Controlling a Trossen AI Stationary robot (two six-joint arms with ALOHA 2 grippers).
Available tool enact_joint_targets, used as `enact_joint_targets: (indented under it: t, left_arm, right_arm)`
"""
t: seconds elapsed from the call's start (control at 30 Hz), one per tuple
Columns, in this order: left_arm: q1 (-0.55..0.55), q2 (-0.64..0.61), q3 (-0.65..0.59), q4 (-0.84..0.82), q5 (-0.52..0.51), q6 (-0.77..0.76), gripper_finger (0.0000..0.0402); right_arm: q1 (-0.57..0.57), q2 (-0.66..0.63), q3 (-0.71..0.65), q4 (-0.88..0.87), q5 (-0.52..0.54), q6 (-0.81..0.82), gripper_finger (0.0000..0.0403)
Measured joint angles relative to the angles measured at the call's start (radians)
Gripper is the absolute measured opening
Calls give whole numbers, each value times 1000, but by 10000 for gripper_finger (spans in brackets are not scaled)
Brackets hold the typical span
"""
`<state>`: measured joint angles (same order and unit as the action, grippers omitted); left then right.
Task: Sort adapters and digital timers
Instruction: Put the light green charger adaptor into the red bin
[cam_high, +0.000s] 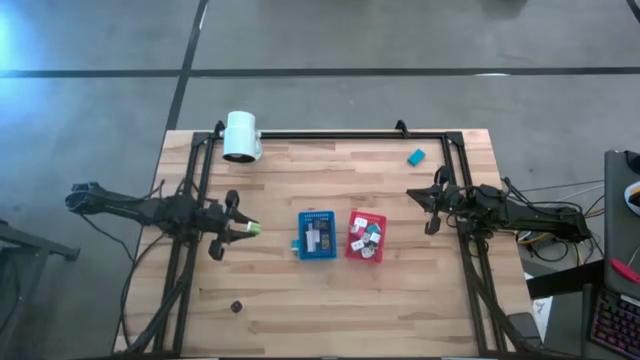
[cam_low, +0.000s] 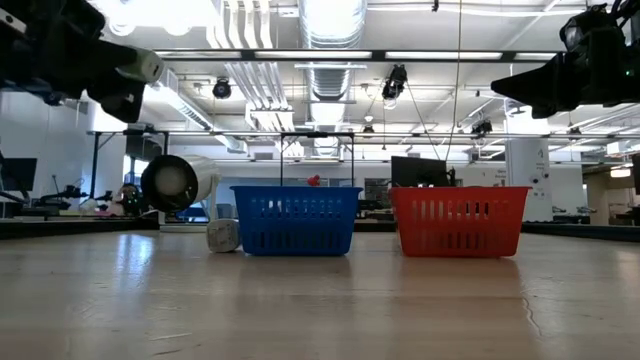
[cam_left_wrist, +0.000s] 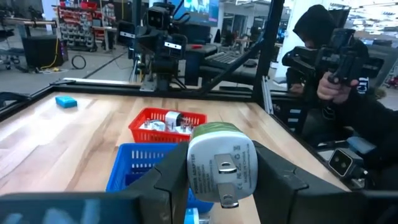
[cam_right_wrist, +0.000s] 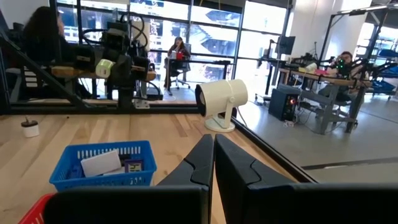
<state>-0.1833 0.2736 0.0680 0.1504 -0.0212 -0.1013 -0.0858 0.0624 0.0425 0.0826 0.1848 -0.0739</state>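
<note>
My left gripper (cam_high: 247, 229) hangs above the table's left part, left of the trays, shut on a white adapter with a green end (cam_left_wrist: 219, 163). The blue tray (cam_high: 317, 235) holds flat digital timers (cam_right_wrist: 99, 163). Beside it, the red tray (cam_high: 366, 235) holds several white adapters (cam_left_wrist: 166, 121). One blue timer (cam_high: 416, 156) lies flat on the table at the far right. A small adapter (cam_right_wrist: 29, 127) stands on the table near the front left. My right gripper (cam_right_wrist: 213, 162) is shut on nothing, above the table right of the red tray. My left gripper pinches the adapter's two opposite sides (cam_left_wrist: 194, 168) between its two fingers. The fingers lie level and point toward the table's right, at the trays. The adapter is lifted clear of the table, its pronged face toward the wrist and its green end pointing away.
A big white cylinder (cam_high: 241, 136) stands on the table at the far left. Black rails (cam_high: 330, 134) run along the far edge and down both sides. Bare wood lies in front of the trays. A person (cam_left_wrist: 336, 68) stands beyond the table's right edge.
</note>
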Motion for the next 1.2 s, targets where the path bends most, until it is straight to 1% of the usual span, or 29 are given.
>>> enact_joint_targets:
  t: [0.13,0.3,0.4,0.47,0.53,0.63,0.7,0.83,0.93,1.0,1.1,1.13,1.2]
  left_arm:
    - [1,-36,-31,0,-3,0,134]
    - [1,-34,-41,19,-6,-3,134]
    - [1,-13,-39,129,-6,-12,134]
    - [1,17,-9,150,-12,-15,134]
    - [1,69,22,153,-56,-15,134]
    - [1,200,81,148,-169,-11,134]
    - [3,317,142,150,-196,34,134]
    - [7,607,277,145,-135,157,134]
    - [31,850,425,145,-116,212,134]
    - [57,1000,540,120,-38,239,134]
    - [102,1205,726,40,162,290,134]
    - [114,1268,783,32,201,303,134]
    - [133,1384,907,18,225,312,134]
  right_arm:
    - [-1,0,0,1,0,-1,8]
    - [0,0,0,1,0,-4,8]
    - [0,0,0,2,0,-6,8]
    - [0,0,0,3,1,-11,8]
    - [0,0,0,3,1,-11,8]
    - [0,0,0,4,1,-11,8]
    - [0,0,0,5,1,-13,8]
    - [0,0,0,6,2,-16,8]
    - [0,0,0,6,2,-16,8]
    - [0,0,0,6,2,-20,8]
    - [0,0,0,6,2,-22,8]
    - [0,0,0,6,2,-22,8]
    - [0,0,0,6,2,-23,8]
